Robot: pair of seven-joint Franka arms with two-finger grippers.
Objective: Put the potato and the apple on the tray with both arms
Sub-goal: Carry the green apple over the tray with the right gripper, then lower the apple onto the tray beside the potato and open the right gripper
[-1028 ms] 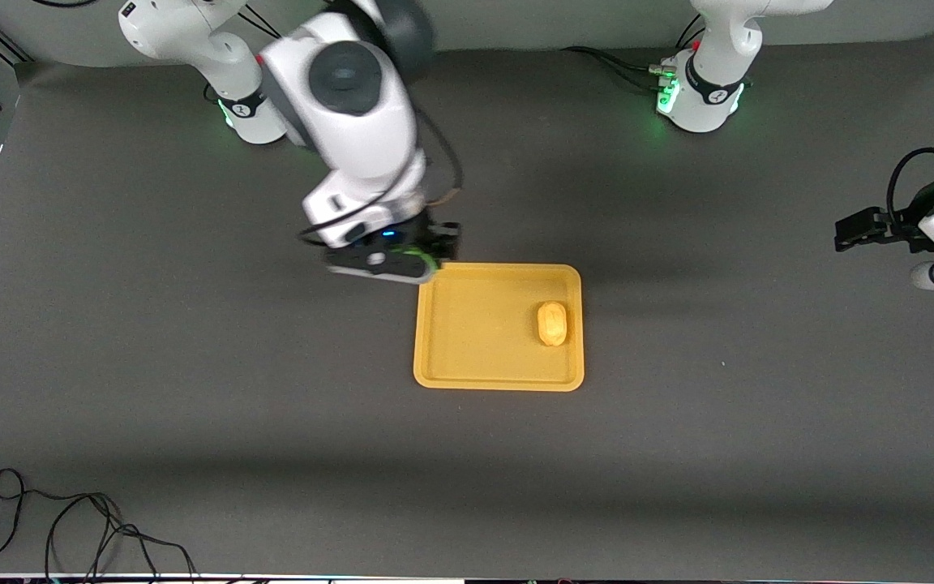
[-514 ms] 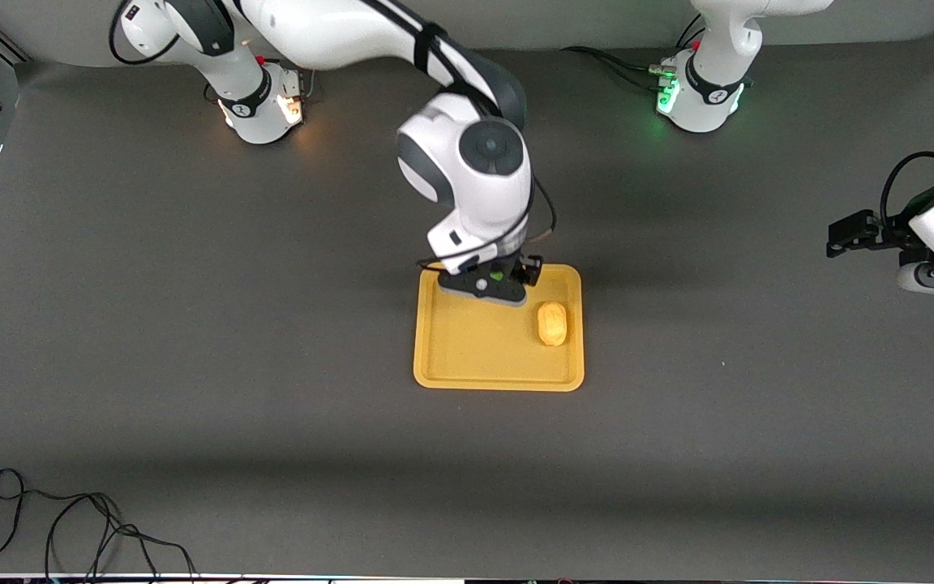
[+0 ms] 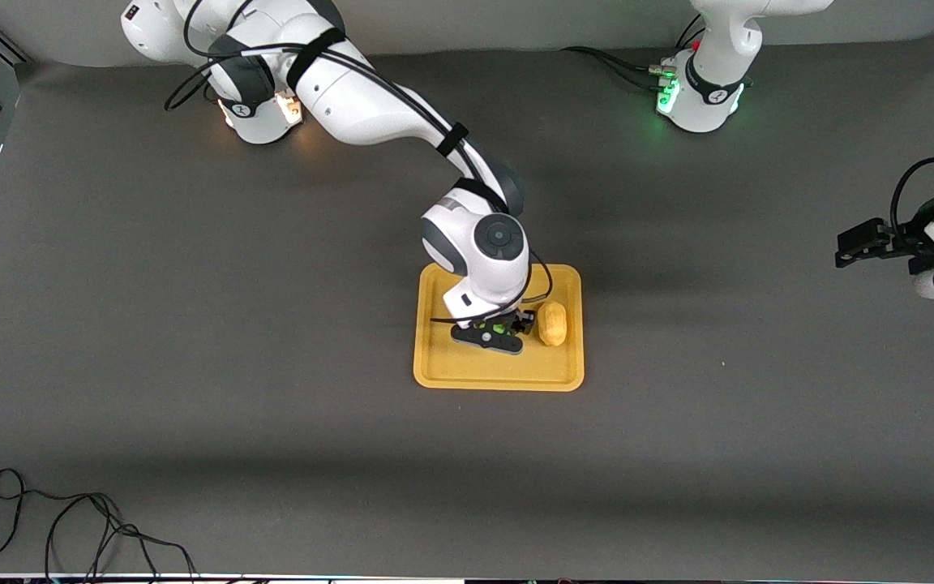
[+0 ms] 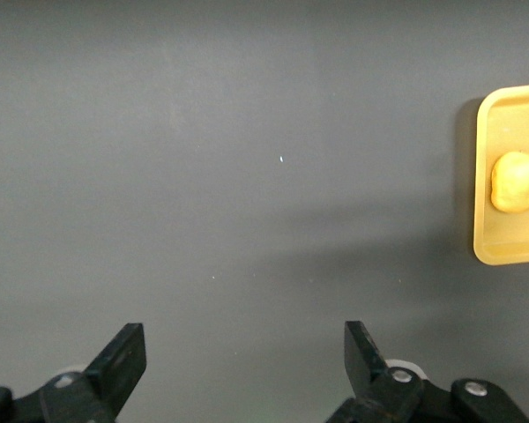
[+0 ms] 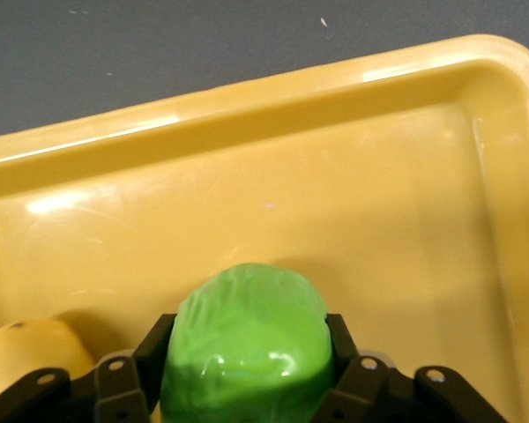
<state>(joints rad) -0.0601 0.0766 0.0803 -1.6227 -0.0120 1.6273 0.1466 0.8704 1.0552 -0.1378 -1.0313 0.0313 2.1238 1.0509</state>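
Note:
The orange-yellow tray lies mid-table. The yellow-tan potato lies on it at the end toward the left arm, and shows in the left wrist view and the right wrist view. My right gripper is low over the tray beside the potato, shut on the bright-green apple, which shows only as green specks in the front view. My left gripper waits open and empty over the bare table at the left arm's end, its jaws wide apart, with the tray's edge in view.
A black cable lies coiled on the table near the front camera, toward the right arm's end. The dark grey mat surrounds the tray on every side.
My right arm has carried the apple from over the tray's corner nearest its base to low over the tray's middle, beside the potato. The left gripper has barely shifted.

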